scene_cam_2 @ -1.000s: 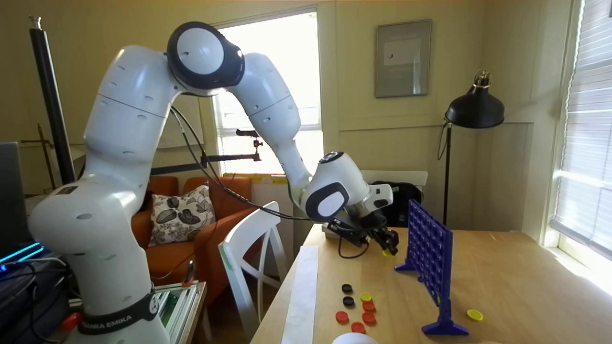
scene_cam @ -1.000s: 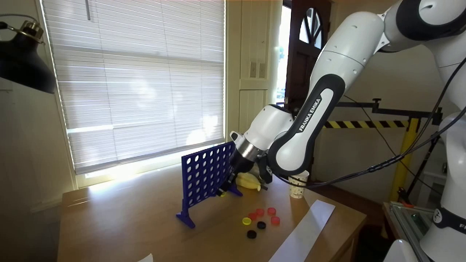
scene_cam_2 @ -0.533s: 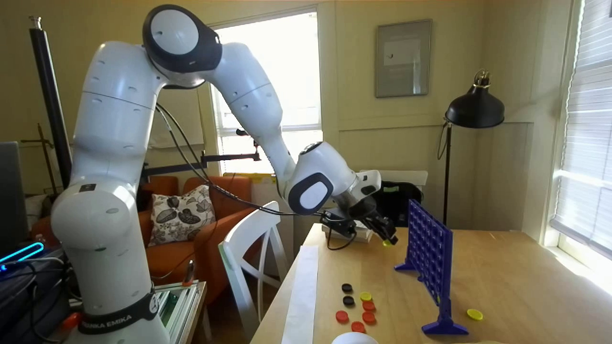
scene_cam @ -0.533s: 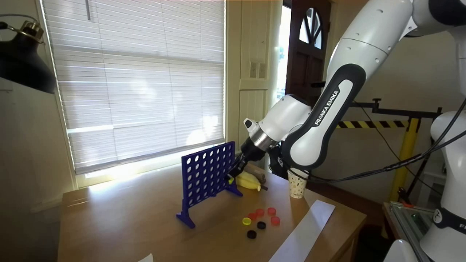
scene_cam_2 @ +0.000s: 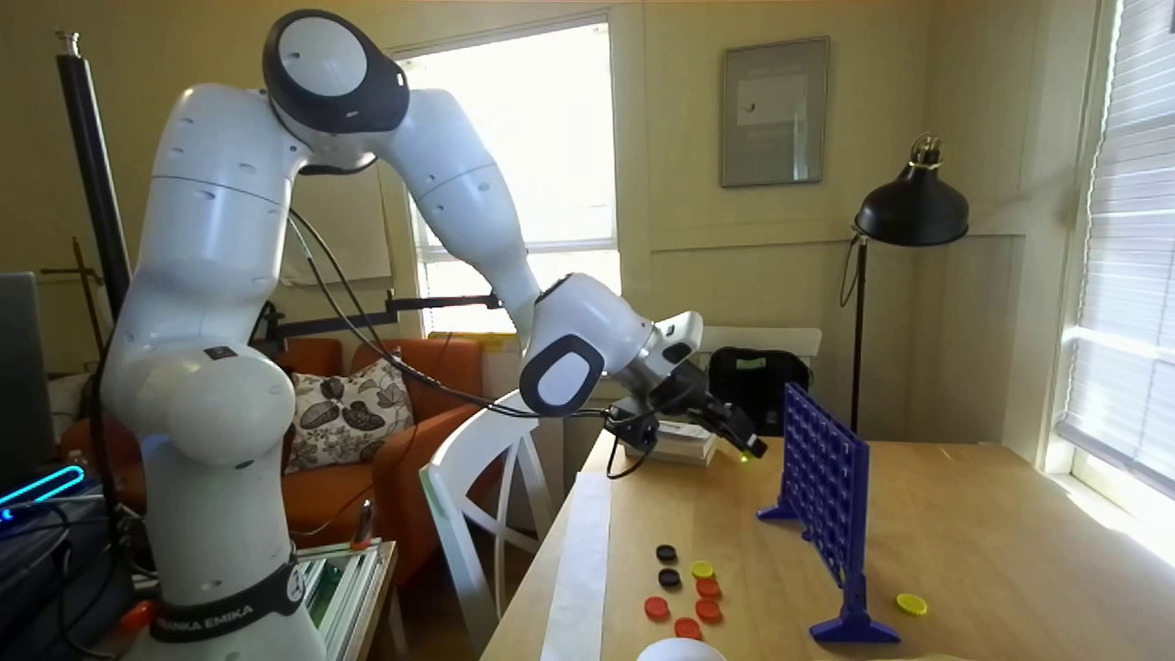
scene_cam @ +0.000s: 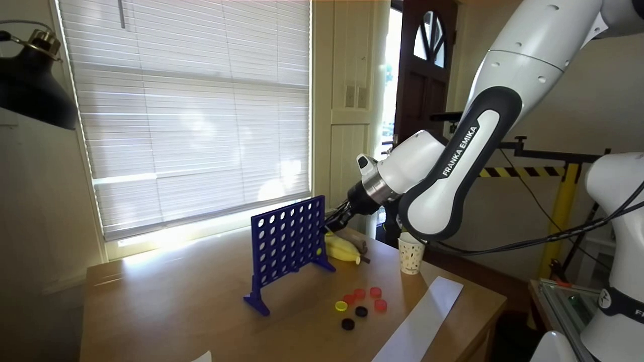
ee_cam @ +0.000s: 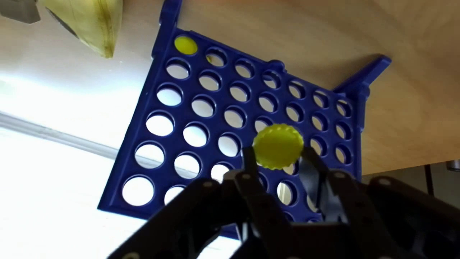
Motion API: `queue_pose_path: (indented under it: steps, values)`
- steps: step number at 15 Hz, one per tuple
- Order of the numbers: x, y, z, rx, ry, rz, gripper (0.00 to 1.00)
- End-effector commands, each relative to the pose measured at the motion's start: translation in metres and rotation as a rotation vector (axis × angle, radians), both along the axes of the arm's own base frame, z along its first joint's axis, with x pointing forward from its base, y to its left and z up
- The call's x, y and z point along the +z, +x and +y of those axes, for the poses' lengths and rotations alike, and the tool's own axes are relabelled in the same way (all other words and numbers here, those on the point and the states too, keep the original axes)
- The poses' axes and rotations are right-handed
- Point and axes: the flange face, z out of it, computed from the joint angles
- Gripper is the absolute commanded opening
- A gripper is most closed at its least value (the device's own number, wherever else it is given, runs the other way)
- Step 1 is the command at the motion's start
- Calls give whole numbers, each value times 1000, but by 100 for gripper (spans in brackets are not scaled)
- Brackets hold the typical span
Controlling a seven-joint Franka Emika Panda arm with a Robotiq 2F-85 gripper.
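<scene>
My gripper (ee_cam: 277,153) is shut on a yellow disc (ee_cam: 278,146), held by its edges between the fingertips. The disc's rim also shows in an exterior view (scene_cam_2: 744,456). An upright blue grid frame (ee_cam: 215,126) with round holes stands beyond the disc in the wrist view; it shows in both exterior views (scene_cam: 288,242) (scene_cam_2: 822,487). The held disc looks apart from it. Another yellow disc (ee_cam: 185,45) sits in a corner hole at the grid's bottom. In an exterior view the gripper (scene_cam: 329,226) appears beside the grid's upright edge, near the banana (scene_cam: 342,250).
Several red discs (scene_cam: 359,293), black discs (scene_cam: 361,311) and a yellow disc (scene_cam: 341,305) lie on the table. Another yellow disc (scene_cam_2: 912,605) lies behind the grid. A paper cup (scene_cam: 410,256), white strip (scene_cam: 417,322), books (scene_cam_2: 675,445) and a lamp (scene_cam_2: 912,207) stand around.
The arm has drawn back and up. In an exterior view the gripper has moved up and right, from in front of the grid to beside its edge. The held disc has travelled with it.
</scene>
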Motion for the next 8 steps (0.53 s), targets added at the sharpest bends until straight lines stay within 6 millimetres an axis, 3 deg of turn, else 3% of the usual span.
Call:
queue_pose_path:
  steps: [1,8]
  values:
    - [6,-15,5,-21,-31,-75,10]
    - [23,-17,3,-48,-35,-175,10]
